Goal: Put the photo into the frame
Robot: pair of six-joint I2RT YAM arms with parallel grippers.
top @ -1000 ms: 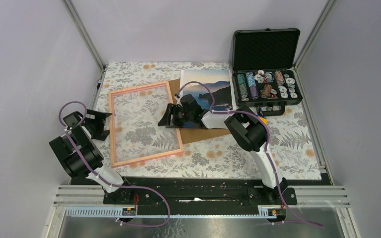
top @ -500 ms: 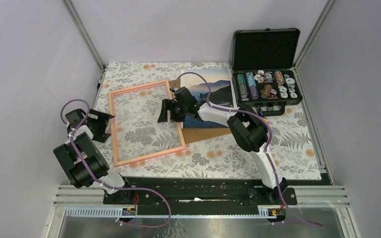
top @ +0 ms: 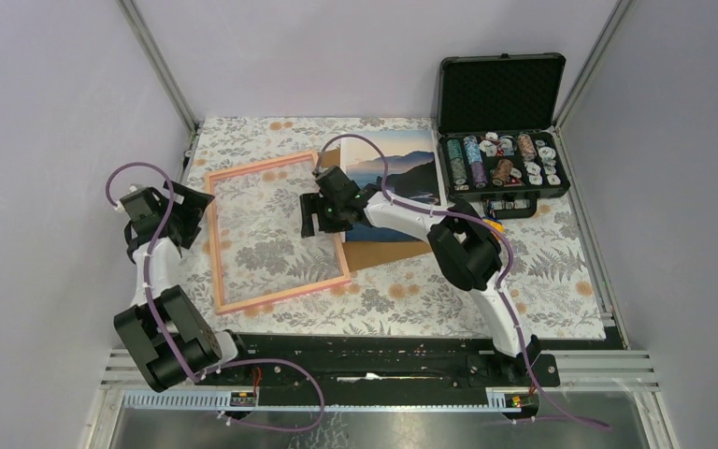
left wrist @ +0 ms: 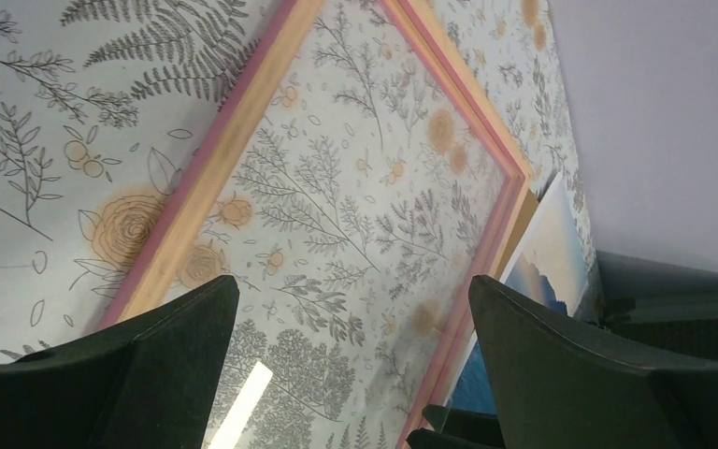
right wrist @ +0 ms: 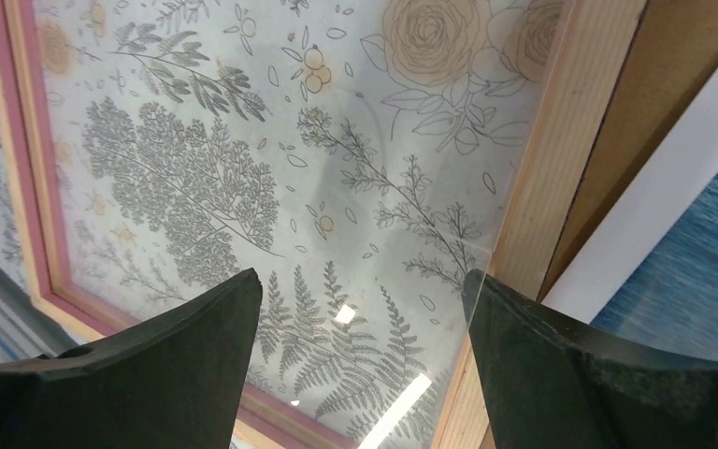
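Observation:
The frame (top: 213, 245), a pink-edged rectangle with a clear pane, lies flat at the left centre of the table. The photo (top: 402, 161), a blue coast under a pale sky, lies face up to its right, on a brown backing board (top: 385, 253). My right gripper (top: 311, 214) is open and empty, low over the frame's right edge (right wrist: 561, 168); the pane's corner shows by its right finger (right wrist: 561, 346). My left gripper (top: 193, 217) is open and empty at the frame's left edge (left wrist: 215, 168). The photo also shows in the left wrist view (left wrist: 550, 257) and the right wrist view (right wrist: 701, 243).
An open black case (top: 500, 94) of poker chips stands at the back right, close to the photo. The backing board also shows in the right wrist view (right wrist: 659, 112), between frame and photo. A floral cloth (top: 542, 271) covers the table. Walls close in left, back and right.
My right gripper has stayed over the frame's right edge. My left arm has raised its gripper, staying by the frame's left edge.

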